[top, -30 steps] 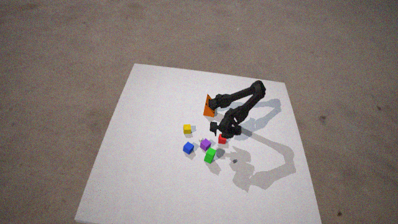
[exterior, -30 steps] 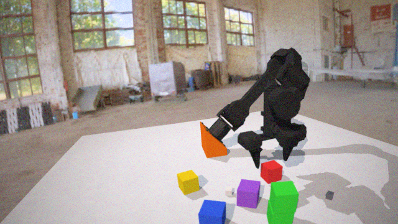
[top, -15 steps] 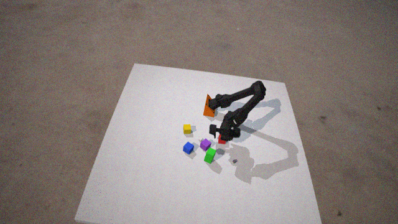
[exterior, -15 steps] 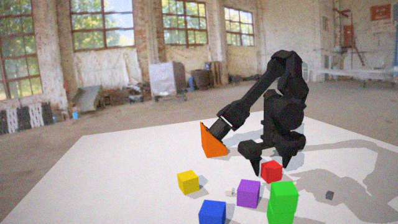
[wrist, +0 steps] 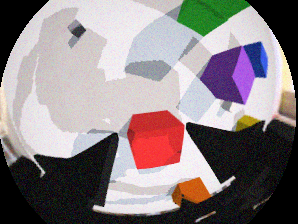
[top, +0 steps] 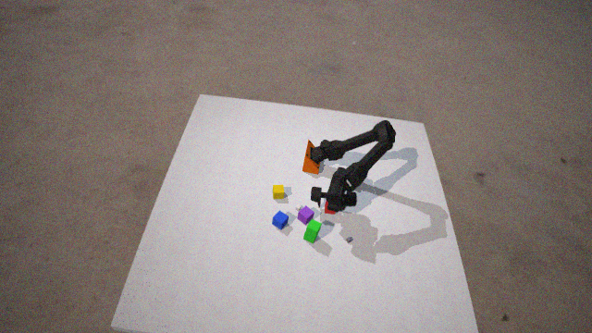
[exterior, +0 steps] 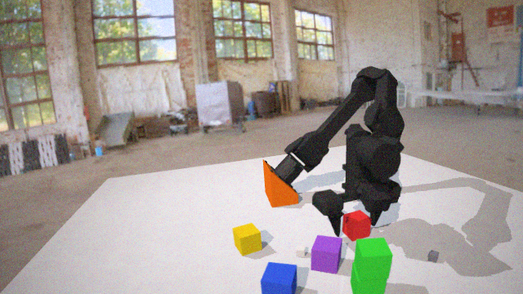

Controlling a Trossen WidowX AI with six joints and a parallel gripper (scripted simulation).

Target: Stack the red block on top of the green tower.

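Exterior view, left to right: yellow cube (top: 278, 191) (exterior: 247, 239) (wrist: 247, 123); blue cube (top: 280, 220) (exterior: 279, 278) (wrist: 258, 59); purple cube (top: 305, 215) (exterior: 326, 254) (wrist: 228, 75); black parallel-jaw gripper (exterior: 355, 229) (wrist: 153, 131), fingers wide apart, nothing held; red block (top: 326, 210) (exterior: 356, 225) (wrist: 156, 140) on white tabletop (top: 208, 259) (exterior: 155, 229), between fingertips; green two-block tower (top: 313, 231) (exterior: 371, 265) (wrist: 210, 15), upright, nearer camera than red block.

No text, label, brand or number can be read; the 1 rectangular red-and-white sign (exterior: 501, 25) on the pale wall (exterior: 382, 37) in the exterior view bears pale marks on its red upper part, too blurred to make out as letters, numbers or a symbol; its pale lower part shows nothing legible either; below and to the left of that sign in the view, the upright red box-shaped panel (exterior: 458, 46) carries no readable wording.
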